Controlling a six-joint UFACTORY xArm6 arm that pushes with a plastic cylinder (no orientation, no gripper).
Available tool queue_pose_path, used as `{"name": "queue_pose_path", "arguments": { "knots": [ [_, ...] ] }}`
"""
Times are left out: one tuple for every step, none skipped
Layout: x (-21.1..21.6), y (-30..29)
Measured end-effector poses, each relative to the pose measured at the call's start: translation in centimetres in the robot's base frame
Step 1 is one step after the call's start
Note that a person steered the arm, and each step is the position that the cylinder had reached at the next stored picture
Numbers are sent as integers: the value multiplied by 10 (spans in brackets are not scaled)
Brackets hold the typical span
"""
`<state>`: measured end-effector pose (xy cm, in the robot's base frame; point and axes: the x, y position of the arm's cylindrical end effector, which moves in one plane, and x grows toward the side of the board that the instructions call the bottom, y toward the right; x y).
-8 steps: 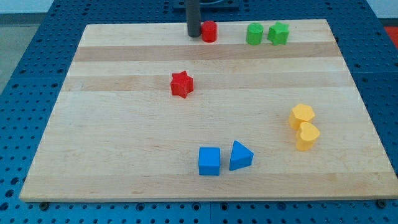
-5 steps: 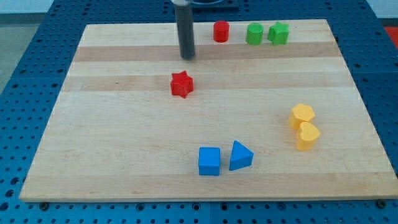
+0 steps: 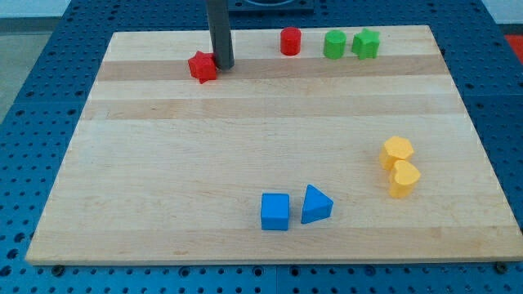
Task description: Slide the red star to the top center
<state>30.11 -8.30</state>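
Observation:
The red star (image 3: 202,67) lies on the wooden board (image 3: 163,163) near the view's top, left of centre. My tip (image 3: 223,65) stands right against the star's right side, touching it. The dark rod rises from there out of the view's top. A red cylinder (image 3: 290,41) stands near the top edge, to the right of the tip and apart from it.
A green cylinder (image 3: 334,44) and a green block (image 3: 365,43) stand at the top right. Two yellow blocks (image 3: 396,152) (image 3: 404,179) sit together at the right. A blue cube (image 3: 275,211) and a blue triangular block (image 3: 315,204) sit at the bottom centre.
The red star has moved up and to the left, from the board's middle-left to near the top. My tip went from beside the red cylinder down and left, to the star's right side.

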Motion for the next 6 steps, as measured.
{"name": "queue_pose_path", "arguments": {
  "knots": [
    [73, -9],
    [44, -99],
    [20, -79],
    [20, -14],
    [-4, -10],
    [-20, -10]
  ]
}}
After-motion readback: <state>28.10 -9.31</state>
